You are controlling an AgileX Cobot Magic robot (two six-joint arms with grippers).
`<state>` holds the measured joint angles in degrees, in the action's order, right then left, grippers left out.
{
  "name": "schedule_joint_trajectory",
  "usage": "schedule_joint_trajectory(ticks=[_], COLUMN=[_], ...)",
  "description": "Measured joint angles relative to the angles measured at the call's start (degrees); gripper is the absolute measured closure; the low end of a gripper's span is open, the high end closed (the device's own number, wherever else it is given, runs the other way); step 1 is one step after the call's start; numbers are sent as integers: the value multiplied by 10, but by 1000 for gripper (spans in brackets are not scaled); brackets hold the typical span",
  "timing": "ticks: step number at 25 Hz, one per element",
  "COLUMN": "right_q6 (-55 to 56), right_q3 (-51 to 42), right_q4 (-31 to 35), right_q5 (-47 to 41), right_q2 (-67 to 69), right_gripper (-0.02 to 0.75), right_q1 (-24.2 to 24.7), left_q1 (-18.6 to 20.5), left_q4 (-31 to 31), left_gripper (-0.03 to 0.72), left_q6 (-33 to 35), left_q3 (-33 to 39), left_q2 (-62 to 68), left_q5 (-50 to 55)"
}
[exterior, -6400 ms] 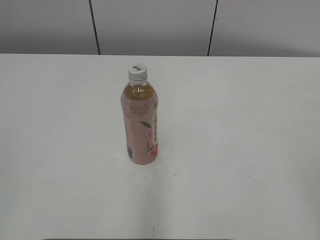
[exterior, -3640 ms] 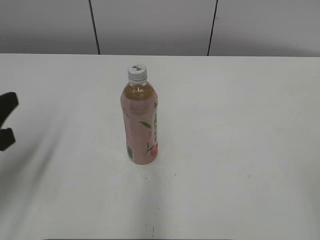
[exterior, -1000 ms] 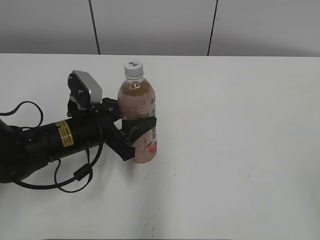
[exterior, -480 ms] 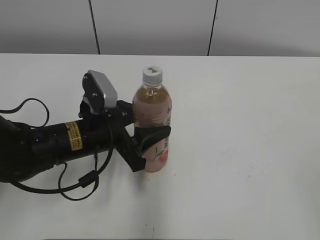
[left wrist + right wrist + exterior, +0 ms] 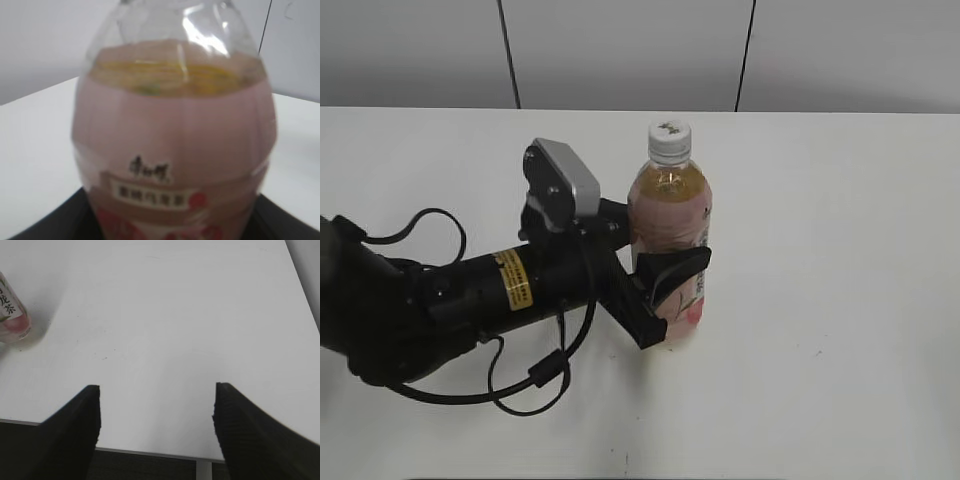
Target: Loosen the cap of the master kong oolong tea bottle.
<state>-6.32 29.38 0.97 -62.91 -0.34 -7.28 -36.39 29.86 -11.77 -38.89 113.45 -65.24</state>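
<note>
The master kong oolong tea bottle (image 5: 669, 225) is held upright above the white table, amber tea above a pink label. Its white cap (image 5: 669, 139) with a small dark mark sits on top. My left gripper (image 5: 672, 282) is shut on the bottle's lower body, reaching in from the left. In the left wrist view the bottle (image 5: 175, 145) fills the frame and the cap is out of view. My right gripper (image 5: 156, 390) is open and empty above the table's near edge; the bottle's base (image 5: 12, 315) shows at its far left. The right gripper is not in the exterior view.
The white table (image 5: 840, 250) stretches around the bottle. A grey panelled wall (image 5: 630, 50) runs behind its far edge. The table's near edge (image 5: 150, 452) lies just under the right gripper.
The left arm came in from the left, closed on the bottle, and has lifted it off the table and carried it to the right, still upright.
</note>
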Motion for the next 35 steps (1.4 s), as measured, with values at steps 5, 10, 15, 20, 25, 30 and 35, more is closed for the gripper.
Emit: schedule_joint_trajectory(ticks=[5,10,15,20,25,30,35], right_q6=[0,0,0,0,0,12,49], right_q3=[0,0,0,0,0,0,29], right_q4=[0,0,0,0,0,8,9], right_q5=[0,0,0,0,0,2,26], right_q2=[0,0,0,0,0,0,50], right_gripper=[204,204,204,204,204,204,204], right_q1=[0,0,0,0,0,0,0], left_q1=[0,0,0,0,0,0,0], left_q4=[12,20,21,22,22,23,23], left_gripper=[302,302,302,302,302,302,302], left_q6=[2,5,5,5,5,5,5], left_q3=[-3,-3,-3,-3,-3,-3,-3], left_q2=[45,48,48,48,48,48,48], left_q5=[-5,-11,-11,-11,-11,-12,-12])
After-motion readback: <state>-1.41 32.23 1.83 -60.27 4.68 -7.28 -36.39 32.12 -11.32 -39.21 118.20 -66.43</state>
